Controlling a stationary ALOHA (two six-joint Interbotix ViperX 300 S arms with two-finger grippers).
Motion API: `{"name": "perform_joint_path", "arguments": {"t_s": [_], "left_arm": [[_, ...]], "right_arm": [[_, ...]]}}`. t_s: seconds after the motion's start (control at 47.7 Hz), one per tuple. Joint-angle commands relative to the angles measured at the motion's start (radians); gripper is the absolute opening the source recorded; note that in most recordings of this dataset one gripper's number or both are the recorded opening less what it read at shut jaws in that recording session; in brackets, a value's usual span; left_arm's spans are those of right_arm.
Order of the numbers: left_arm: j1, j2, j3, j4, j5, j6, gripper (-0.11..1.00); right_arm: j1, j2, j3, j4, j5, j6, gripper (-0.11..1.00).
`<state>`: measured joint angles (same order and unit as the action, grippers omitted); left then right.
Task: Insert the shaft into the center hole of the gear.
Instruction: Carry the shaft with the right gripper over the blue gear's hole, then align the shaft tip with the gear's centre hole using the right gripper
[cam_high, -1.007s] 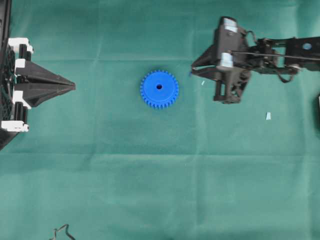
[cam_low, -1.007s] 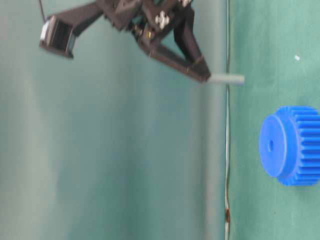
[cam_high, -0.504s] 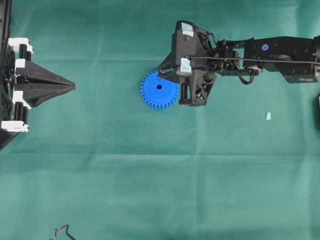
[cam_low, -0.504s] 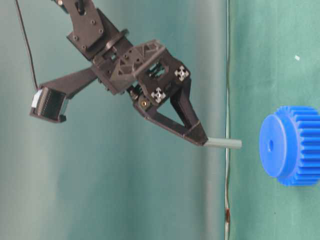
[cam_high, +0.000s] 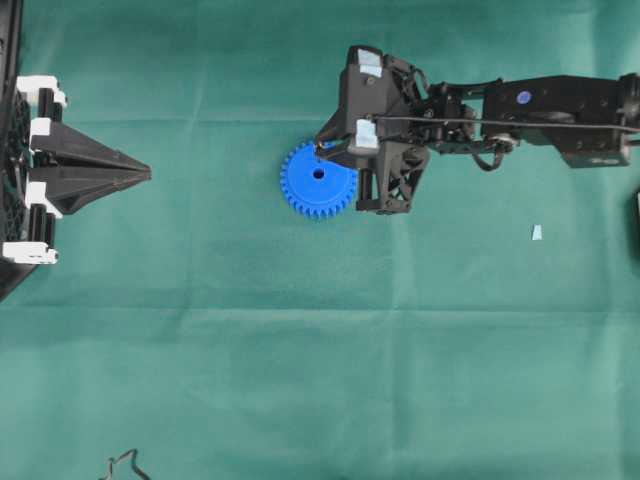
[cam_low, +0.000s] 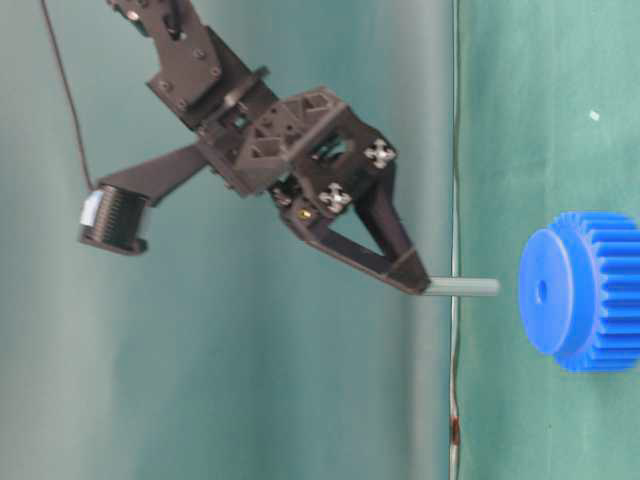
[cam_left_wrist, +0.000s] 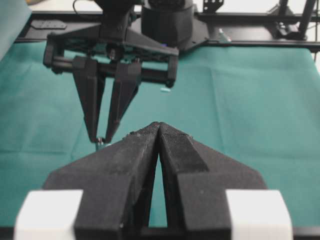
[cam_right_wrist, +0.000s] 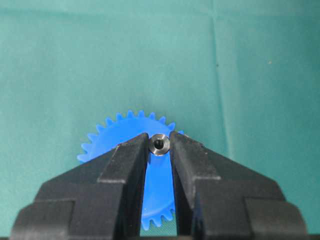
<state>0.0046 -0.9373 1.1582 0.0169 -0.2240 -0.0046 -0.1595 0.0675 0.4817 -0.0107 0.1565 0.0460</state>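
Note:
The blue gear lies flat on the green cloth, its center hole facing up. My right gripper hovers over the gear's far-right rim, shut on the shaft, a short grey pin. In the table-level view the shaft points at the gear, about level with the center hole, with a small gap before the face. The right wrist view looks down the shaft's end between the fingers, gear behind it. My left gripper rests shut and empty at the left edge.
A small pale scrap lies on the cloth to the right of the gear. A thin cable end shows at the bottom left. The left wrist view shows the right gripper ahead of the left gripper.
My right gripper carried the shaft leftward from the open cloth to above the gear's rim. The shaft's tip has come nearer the gear's face. The left arm has not moved.

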Motion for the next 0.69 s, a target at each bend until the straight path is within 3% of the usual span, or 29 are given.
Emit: {"name": "perform_joint_path", "arguments": {"t_s": [0.0, 0.671], "left_arm": [[0.003, 0.005, -0.026, 0.003, -0.005, -0.002, 0.02], [0.003, 0.005, -0.026, 0.003, -0.005, -0.002, 0.02]], "right_arm": [[0.006, 0.005, -0.023, 0.002, -0.029, 0.005, 0.16], [0.008, 0.038, -0.025, 0.005, -0.04, 0.011, 0.16]]}}
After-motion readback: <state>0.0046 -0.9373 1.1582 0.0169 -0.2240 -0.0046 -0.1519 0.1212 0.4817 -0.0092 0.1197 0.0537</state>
